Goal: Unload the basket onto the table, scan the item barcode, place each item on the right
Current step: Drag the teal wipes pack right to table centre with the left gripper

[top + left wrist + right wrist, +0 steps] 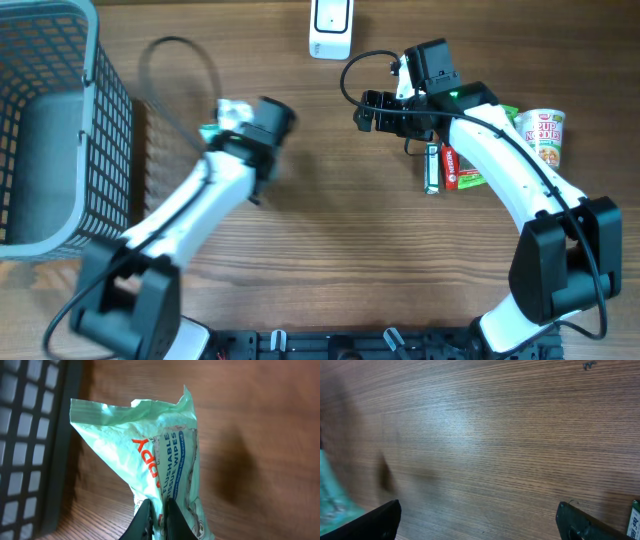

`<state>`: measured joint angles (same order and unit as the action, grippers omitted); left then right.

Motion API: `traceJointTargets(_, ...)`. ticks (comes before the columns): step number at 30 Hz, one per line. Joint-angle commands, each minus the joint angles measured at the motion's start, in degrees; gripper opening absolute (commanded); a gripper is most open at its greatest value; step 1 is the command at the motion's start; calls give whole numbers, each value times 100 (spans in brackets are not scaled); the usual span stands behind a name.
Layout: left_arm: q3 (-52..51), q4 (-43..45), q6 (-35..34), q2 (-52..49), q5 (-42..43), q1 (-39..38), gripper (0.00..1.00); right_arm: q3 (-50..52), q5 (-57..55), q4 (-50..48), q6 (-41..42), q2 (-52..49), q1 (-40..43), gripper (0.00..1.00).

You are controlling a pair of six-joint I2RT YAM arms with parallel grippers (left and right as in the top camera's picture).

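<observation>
The left tool [157, 519] is pinched shut on one end of the soft, pale green plastic pack of wipes [160, 445]. The pack looks lifted off the brown wooden desk [260, 435], left of the middle, near the grey mesh basket [110, 110]. Held like this, I think it can show its barcode to the small white scanner box [331, 28] at the top middle. The right tool [479, 520] is wide and holds nothing.

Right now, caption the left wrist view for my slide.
Left gripper shut on a mint-green flushable wipes pack, wooden table behind, dark basket at left.
</observation>
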<state>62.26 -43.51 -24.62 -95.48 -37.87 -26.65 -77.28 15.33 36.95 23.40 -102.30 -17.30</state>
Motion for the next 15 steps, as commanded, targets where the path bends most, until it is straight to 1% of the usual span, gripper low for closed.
traceJointTargets(1, 42, 52, 284, -737, -852, -597, 4, 17, -74, -26, 76, 127, 7, 100)
traceJointTargets(7, 42, 258, 302, -1515, -824, -1040, 4, 17, -74, -28, 79, 127, 7, 100)
traceJointTargets(11, 44, 369, 299, -1543, -496, -1327, 4, 17, -74, -26, 79, 127, 7, 100)
traceJointTargets(15, 44, 549, 280, -1543, -457, -1545, 4, 17, -74, -26, 79, 127, 7, 100)
